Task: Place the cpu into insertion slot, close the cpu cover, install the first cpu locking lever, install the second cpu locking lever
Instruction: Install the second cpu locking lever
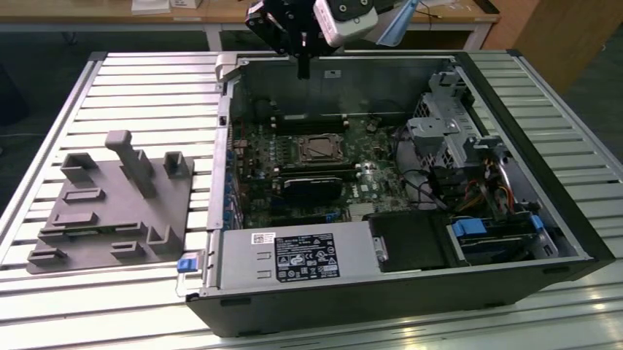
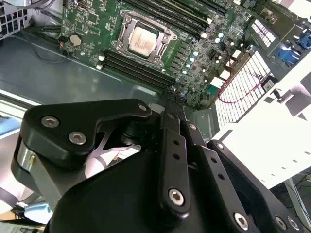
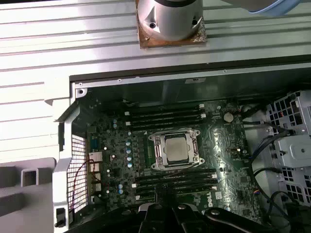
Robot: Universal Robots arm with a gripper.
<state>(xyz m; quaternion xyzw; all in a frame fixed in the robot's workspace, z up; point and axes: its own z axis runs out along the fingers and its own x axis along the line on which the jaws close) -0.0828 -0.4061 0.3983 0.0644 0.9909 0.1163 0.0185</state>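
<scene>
In the exterior view, going left to right, a grey fixture block (image 1: 112, 208) sits on the slatted tabletop (image 1: 146, 80), then comes the open computer case (image 1: 389, 292) lying on its side, with the drive cage (image 1: 453, 127) at the exterior view's right. The gripper (image 1: 303, 73) hangs above the case's far wall, well apart from the board; its jaws look pressed together on nothing. The cpu (image 3: 176, 146) already lies flat in the insertion slot (image 3: 156, 154) between the memory slots (image 3: 167, 116), dull metal top facing up out of the case. The cpu cover (image 3: 175, 133) appears down around it, its cut-out framing the chip, so placing seems done and probably closing too. I cannot tell whether either locking lever is latched; the lever work looks like the step in hand, calling for a careful descent beside the socket. The chip is square, with no clear long axis; its edges run parallel to the memory slots.
</scene>
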